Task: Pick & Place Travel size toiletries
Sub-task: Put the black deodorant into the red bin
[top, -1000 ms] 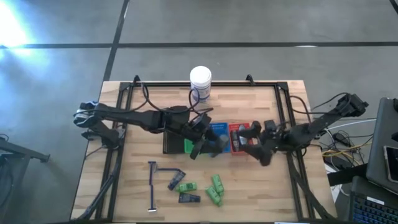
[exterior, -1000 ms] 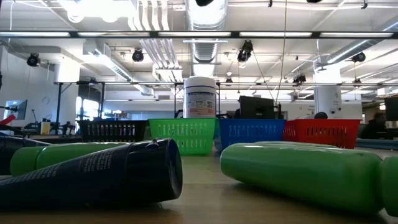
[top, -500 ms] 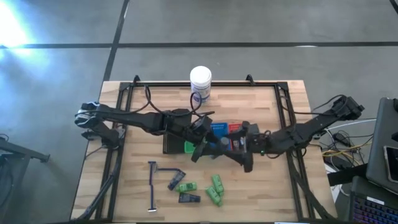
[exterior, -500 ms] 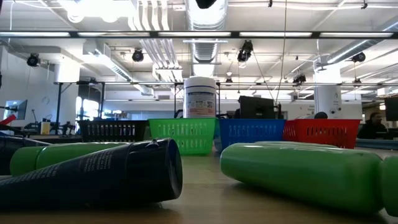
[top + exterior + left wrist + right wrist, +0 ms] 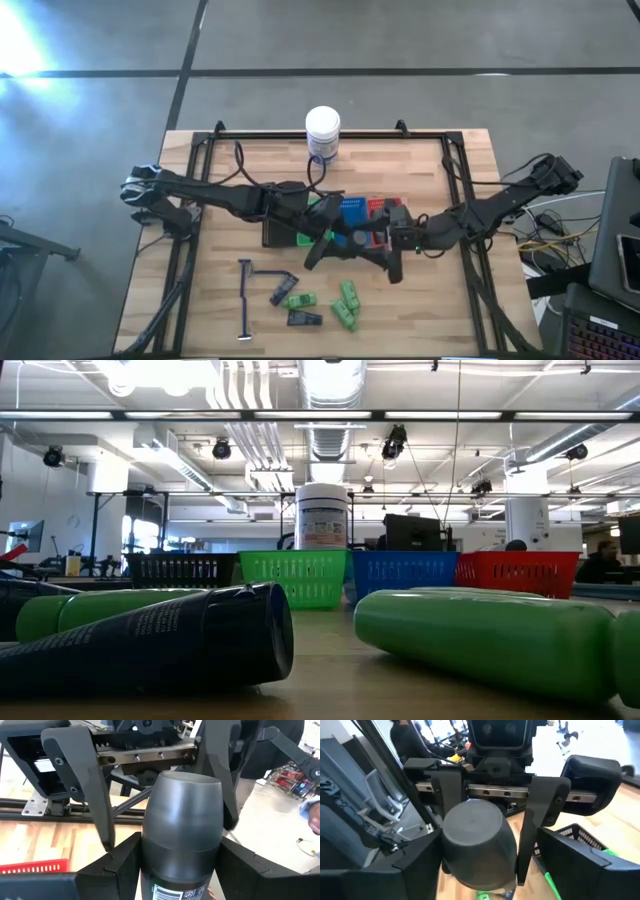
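High view: the pale wooden table [image 5: 440, 320] carries two dark arms that reach in from opposite sides and meet just in front of the row of trays, near the table's middle. Each forearm is held high and nearly level, the wrists turned so that the two grippers face each other head on.

Low view: four slatted plastic trays stand side by side, black [image 5: 180, 568], green [image 5: 297, 575], blue [image 5: 402, 572] and red [image 5: 517, 572], with the large white jar with a blue label [image 5: 322, 515] behind them.

Left wrist view: the left gripper [image 5: 180, 870] pinches a smooth grey cylindrical tube [image 5: 182, 815] at its lower body, so the tube hangs in the air between the arms, above the table.

Right wrist view: the right gripper [image 5: 485, 870] has its fingers spread on either side of the tube's free, capped end; they appear not to press on it yet.

The step in hand is judged to be a transfer of the tube from one gripper to the other. To do it well, the right gripper should centre the tube between its pads, take hold clear of the left fingers, and be firmly set before the left gripper lets go; the smooth round wall could slip or roll under an off-centre grip.

The remaining toiletries lie loose on the table's near part: thin blue sticks [image 5: 245, 300], bright green bottles [image 5: 347, 303] and small dark tubes [image 5: 303, 318], well apart from both grippers.
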